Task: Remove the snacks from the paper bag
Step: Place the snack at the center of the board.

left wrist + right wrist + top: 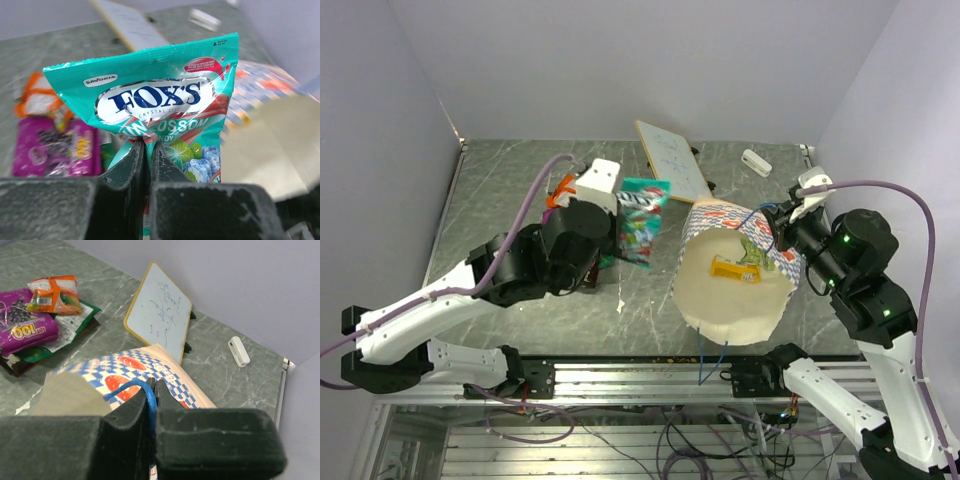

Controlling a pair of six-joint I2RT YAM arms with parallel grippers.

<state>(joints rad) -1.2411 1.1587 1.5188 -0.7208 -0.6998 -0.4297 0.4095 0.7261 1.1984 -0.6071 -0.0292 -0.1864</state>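
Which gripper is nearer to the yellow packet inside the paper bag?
Right. The right gripper pinches the bag's blue handle near the yellow packet; the left gripper holds a teal packet outside the bag.

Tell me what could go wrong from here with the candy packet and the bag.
The left tool pinches the teal packet narrowly, around its middle, so it could slip or swing loose. The right tool grips just the thin blue cord handle, so the paper bag may sag or tip while a yellow packet lies inside.
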